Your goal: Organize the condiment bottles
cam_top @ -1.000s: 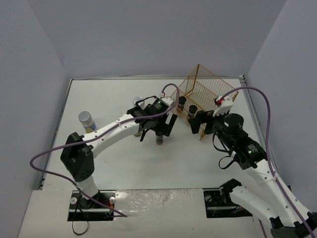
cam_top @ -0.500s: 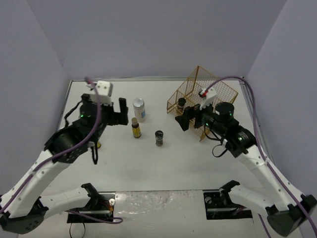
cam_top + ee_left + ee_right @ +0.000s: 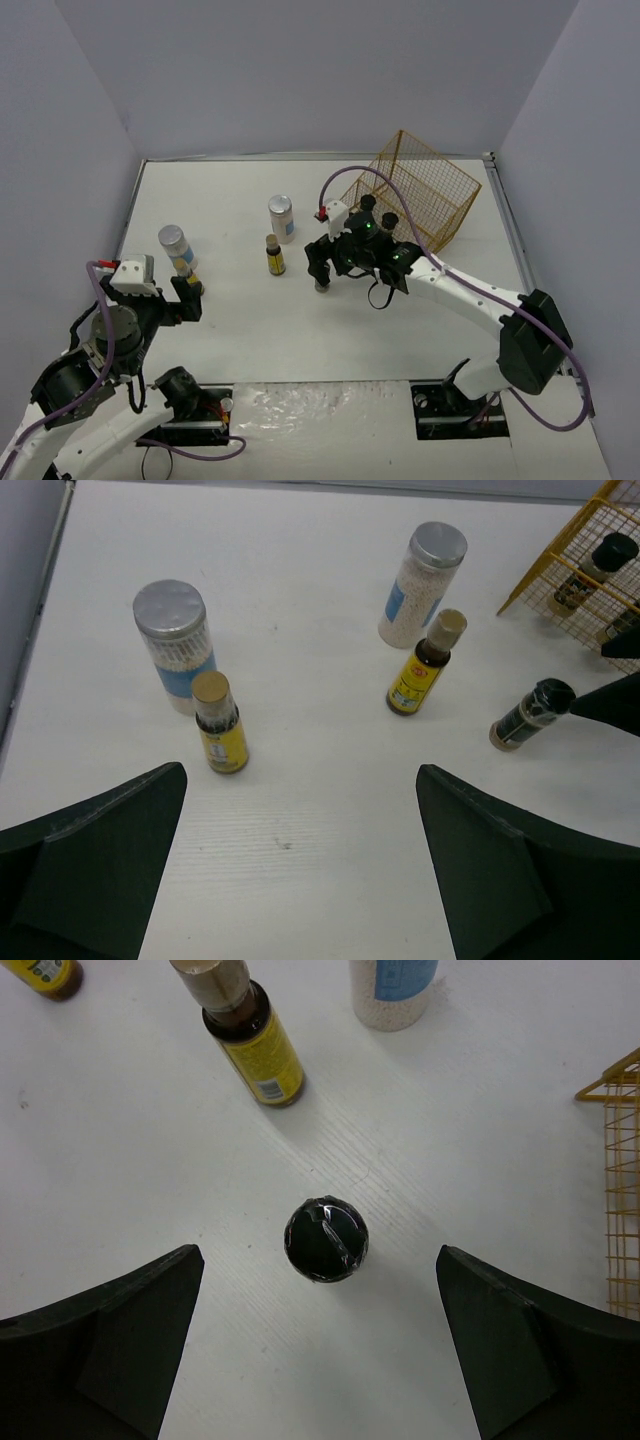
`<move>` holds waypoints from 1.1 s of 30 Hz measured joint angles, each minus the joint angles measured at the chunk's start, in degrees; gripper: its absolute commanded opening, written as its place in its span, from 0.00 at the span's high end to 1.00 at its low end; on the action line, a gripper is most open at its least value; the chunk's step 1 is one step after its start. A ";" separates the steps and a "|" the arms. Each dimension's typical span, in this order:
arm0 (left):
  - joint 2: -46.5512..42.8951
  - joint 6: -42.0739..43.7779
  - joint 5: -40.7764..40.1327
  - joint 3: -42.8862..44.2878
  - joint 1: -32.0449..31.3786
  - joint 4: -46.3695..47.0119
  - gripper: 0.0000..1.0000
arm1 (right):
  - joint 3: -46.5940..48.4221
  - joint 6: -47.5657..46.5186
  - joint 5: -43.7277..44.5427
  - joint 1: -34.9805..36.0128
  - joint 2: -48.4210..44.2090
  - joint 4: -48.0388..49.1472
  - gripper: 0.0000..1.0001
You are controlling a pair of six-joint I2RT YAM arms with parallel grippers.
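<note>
— How do your pincers stand?
— Your right pincer (image 3: pixel 318 1256) points down at a slant, spread wide over a short dark jar (image 3: pixel 326 1239) with a round, glossy black cap. The jar is upright on the white tabletop (image 3: pixel 150 1160). Your left pincer (image 3: pixel 302 772) is wide too, holding nothing.
— Labels?
— Yellow on the slim brown bottle (image 3: pixel 250 1040), blue on the pale, granule-filled jar (image 3: pixel 395 985). The print is too small to read.
</note>
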 measured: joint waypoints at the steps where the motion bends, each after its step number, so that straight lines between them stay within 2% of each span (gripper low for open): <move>1: -1.14 -0.32 0.19 -1.46 0.00 -0.05 0.03 | -0.07 -0.08 0.46 0.38 1.13 0.50 0.01; 6: -4.93 -0.75 2.39 -7.41 0.02 0.06 0.03 | -0.20 -0.36 2.19 1.50 5.39 2.76 0.04; 13: -2.22 -0.44 3.28 -7.91 0.49 1.11 0.03 | -0.51 -0.92 4.70 2.46 8.35 4.53 0.13; 19: 1.11 0.10 6.11 -7.92 3.91 2.13 0.03 | -1.83 -1.03 6.19 3.54 9.41 5.11 0.24; 24: 1.57 0.90 10.58 -7.96 10.41 3.59 0.03 | -2.32 -1.06 7.61 4.15 10.13 5.90 0.47; 27: 1.63 1.19 13.02 -8.03 13.53 4.41 0.03 | -2.99 -0.91 8.28 4.16 10.14 6.54 0.73; 29: 1.66 1.36 14.48 -8.10 14.69 4.88 0.03 | -3.28 -0.95 8.86 4.17 10.13 6.85 0.85; 32: 1.66 1.50 15.98 -8.32 15.61 5.37 0.03 | -3.81 -0.59 10.13 4.17 9.51 7.07 0.99; 33: 1.66 1.53 16.27 -8.43 15.77 5.44 0.03 | -4.15 -0.31 10.83 4.16 8.86 6.90 1.00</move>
